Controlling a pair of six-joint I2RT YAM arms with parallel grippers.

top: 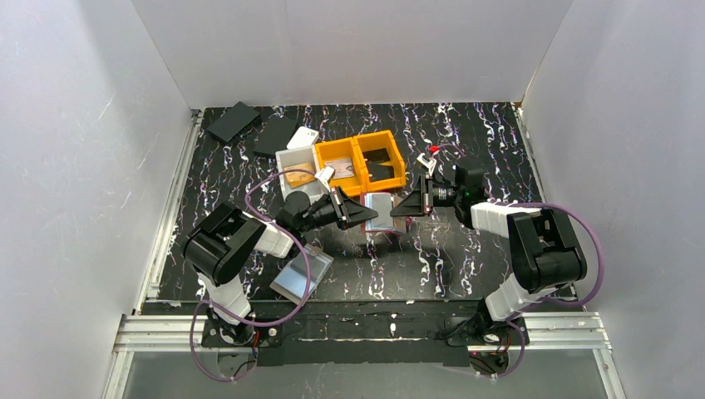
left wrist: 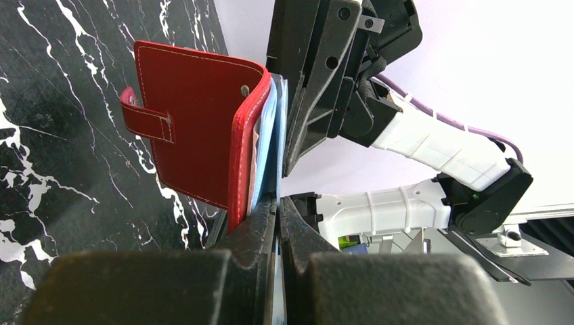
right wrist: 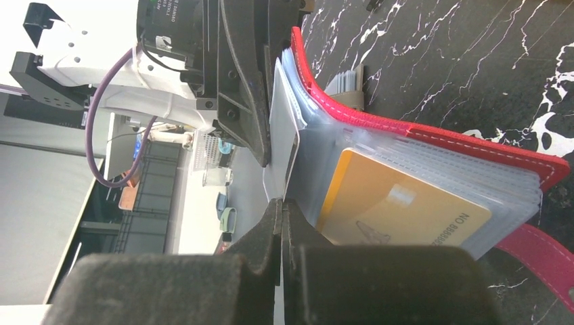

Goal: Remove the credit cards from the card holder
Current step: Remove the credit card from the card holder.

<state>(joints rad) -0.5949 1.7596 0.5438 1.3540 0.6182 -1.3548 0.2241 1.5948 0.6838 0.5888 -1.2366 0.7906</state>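
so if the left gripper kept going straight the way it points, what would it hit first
The left gripper is pinching the sleeves of the card holder, so it would probably push into those first. The right gripper sits close beyond, depth unclear.

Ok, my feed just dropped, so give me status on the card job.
Left fingers and right fingers shut on red card holder, held between them by its clear sleeves. Yellow card not yet out. Orange bins behind, apart.
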